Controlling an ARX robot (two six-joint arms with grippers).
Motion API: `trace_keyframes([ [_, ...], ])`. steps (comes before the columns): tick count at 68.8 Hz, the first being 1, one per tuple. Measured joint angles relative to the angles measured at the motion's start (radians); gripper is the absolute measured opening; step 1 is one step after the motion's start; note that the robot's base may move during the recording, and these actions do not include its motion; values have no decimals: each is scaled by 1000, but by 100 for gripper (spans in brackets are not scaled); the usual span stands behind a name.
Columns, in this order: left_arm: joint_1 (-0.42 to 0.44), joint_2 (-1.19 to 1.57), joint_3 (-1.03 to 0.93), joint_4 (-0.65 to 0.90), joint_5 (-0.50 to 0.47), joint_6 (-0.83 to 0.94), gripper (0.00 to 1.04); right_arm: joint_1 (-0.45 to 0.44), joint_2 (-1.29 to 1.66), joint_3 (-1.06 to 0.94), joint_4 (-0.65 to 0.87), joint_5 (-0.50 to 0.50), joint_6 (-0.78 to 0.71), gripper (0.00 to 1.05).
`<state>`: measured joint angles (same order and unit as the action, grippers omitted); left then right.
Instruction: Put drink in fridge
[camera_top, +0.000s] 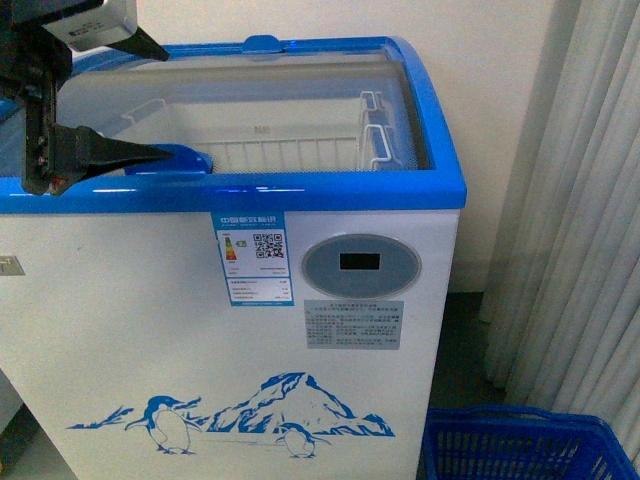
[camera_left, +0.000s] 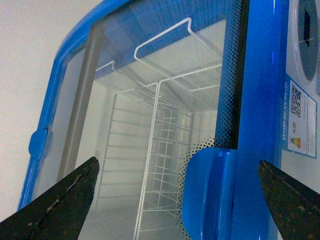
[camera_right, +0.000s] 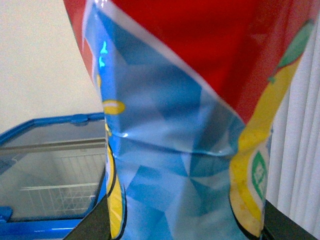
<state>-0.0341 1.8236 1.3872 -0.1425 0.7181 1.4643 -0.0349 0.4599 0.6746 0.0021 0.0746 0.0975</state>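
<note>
The fridge (camera_top: 150, 330), white with a blue rim and a penguin print, fills the front view. White wire baskets (camera_top: 300, 140) show through its curved glass lid (camera_top: 250, 80). My left gripper (camera_top: 140, 100) is open at the fridge's top left, its black fingers either side of the lid's blue handle (camera_top: 185, 160). In the left wrist view the handle (camera_left: 207, 190) stands between the spread fingertips (camera_left: 75, 190) of the left gripper (camera_left: 177, 165). My right gripper (camera_right: 185, 222) is shut on the drink (camera_right: 175, 125), whose red, blue and yellow label fills that view. Behind it lies the fridge (camera_right: 45, 122).
A blue plastic shopping basket (camera_top: 520, 445) stands on the floor at the fridge's right. Pale curtains (camera_top: 590, 200) hang to the right, and a white wall is behind the fridge. The curtains (camera_right: 302, 125) also show past the drink.
</note>
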Motion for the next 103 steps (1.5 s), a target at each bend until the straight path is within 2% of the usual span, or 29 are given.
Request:
trace_keyframes([
  [30, -4, 135, 122, 17, -38, 32, 97, 0, 0, 0, 0, 0, 0, 40],
  [44, -3, 275, 310, 39, -17, -5, 97, 0, 0, 0, 0, 0, 0, 40],
  [54, -8, 382, 477, 111, -96, -38, 97, 0, 0, 0, 0, 0, 0, 40],
  [68, -18, 525, 715, 96, -148, -66, 97, 0, 0, 0, 0, 0, 0, 40],
  [81, -46, 710, 1033, 48, -275, -86, 97, 0, 0, 0, 0, 0, 0, 40],
  [83, -53, 772, 1142, 12, -301, -94, 97, 0, 0, 0, 0, 0, 0, 40],
  [95, -69, 861, 1296, -3, -333, -123, 97, 0, 0, 0, 0, 0, 0, 40],
  [103, -80, 931, 1390, 56, -415, -166, 97, 0, 0, 0, 0, -4, 0, 40],
])
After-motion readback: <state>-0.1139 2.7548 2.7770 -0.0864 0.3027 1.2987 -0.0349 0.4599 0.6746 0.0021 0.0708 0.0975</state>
